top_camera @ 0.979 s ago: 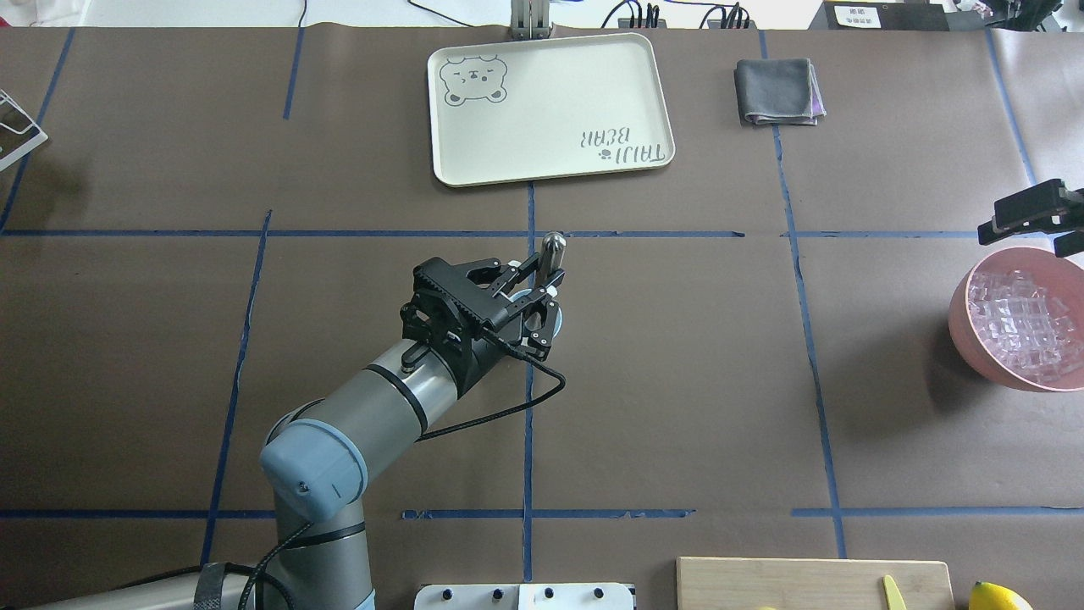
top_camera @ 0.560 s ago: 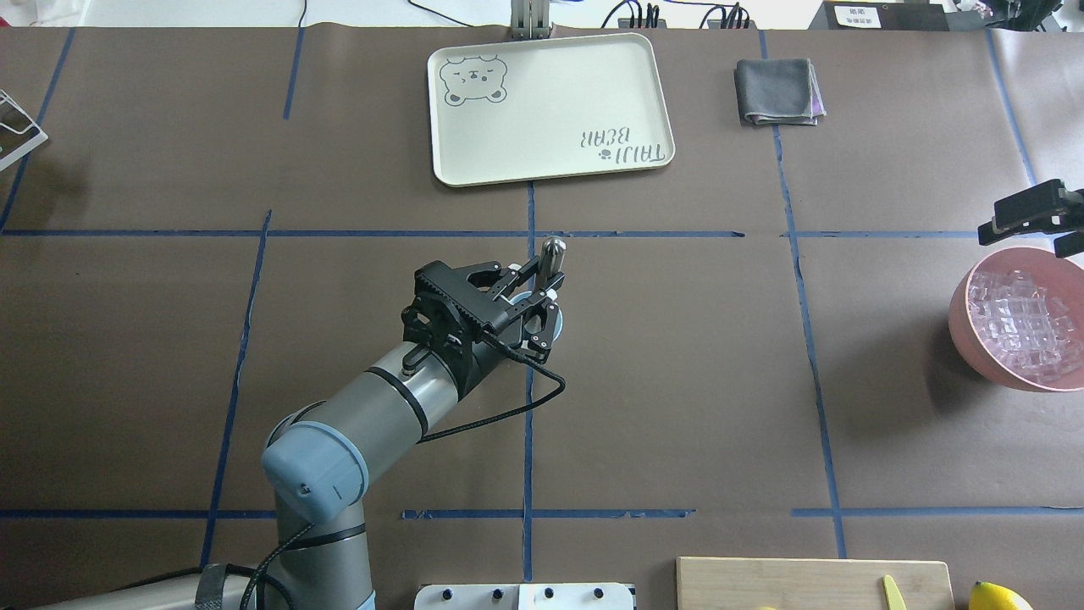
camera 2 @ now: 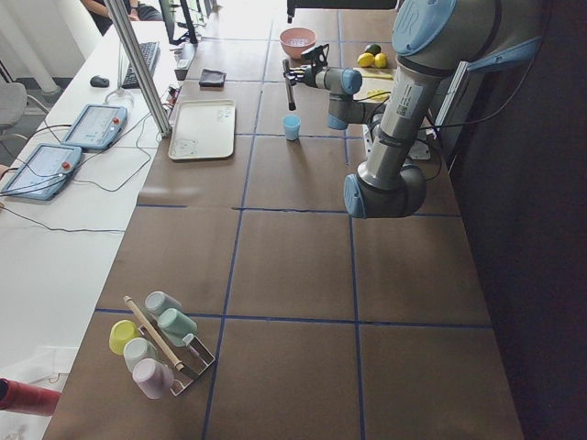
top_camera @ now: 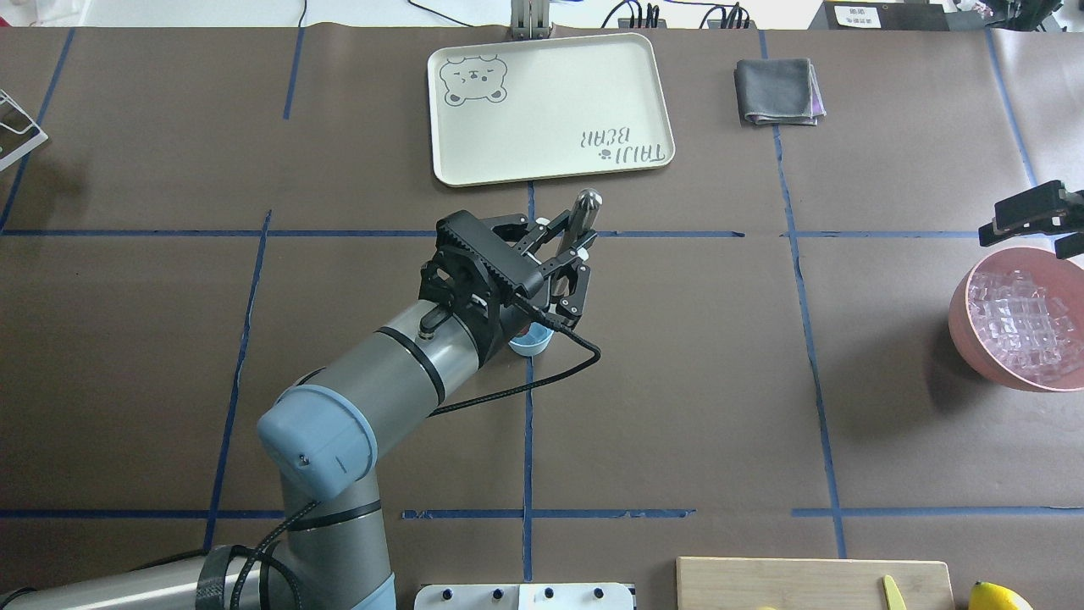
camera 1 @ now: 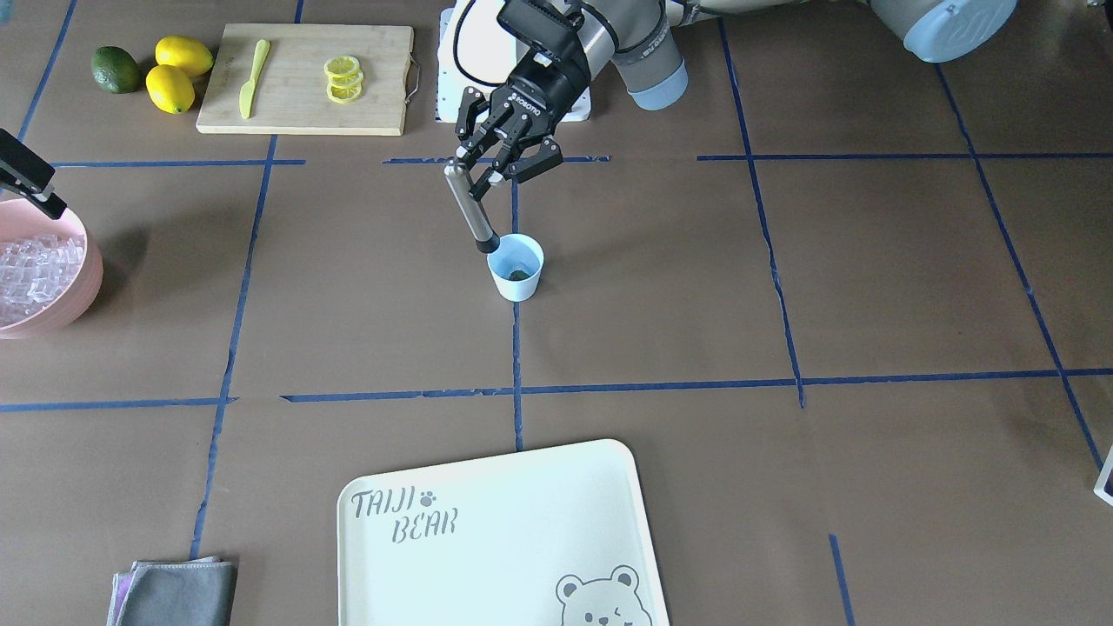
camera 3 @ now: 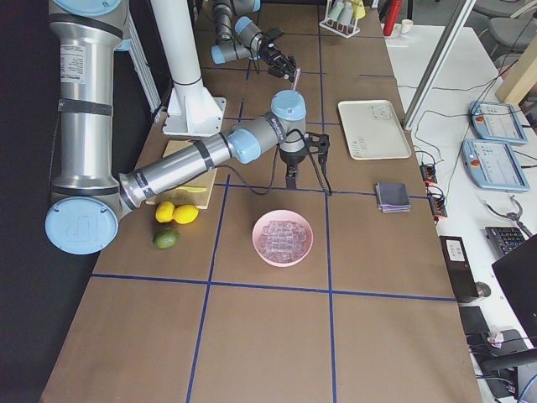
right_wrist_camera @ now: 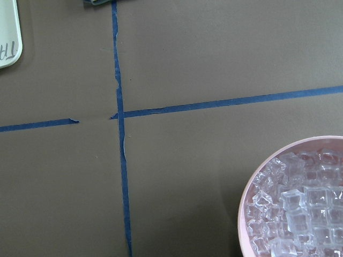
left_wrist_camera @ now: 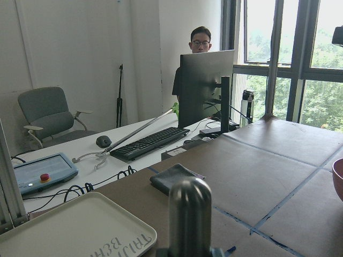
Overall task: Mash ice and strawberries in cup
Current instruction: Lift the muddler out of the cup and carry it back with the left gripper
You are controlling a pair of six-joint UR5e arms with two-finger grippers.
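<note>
Left pincer (camera 1: 489,180) has lifted the muddler (camera 1: 474,216) to the cup (camera 1: 520,285) rim.

The cup (camera 1: 516,268) is set near the table's middle, in front of the robot's base. A pestle (camera 1: 469,204) is gripped by the left gripper (camera 1: 487,178) and tilted over the cup, its lower end at the rim on the robot's right side. Beyond the cup, at the far edge, a tray (camera 1: 487,539) is laid, with a cloth (camera 1: 174,591) to its right. At the robot's right a bowl (camera 1: 87,261) is placed with ice (camera 1: 30,269) in it, and the right gripper (top_camera: 1037,219) is held above its far rim. Beside the base a board (camera 1: 304,113) is laid, bearing slices (camera 1: 343,78) and a knife (camera 1: 250,78). Three fruits (camera 1: 169,89) are grouped just to its right.
</note>
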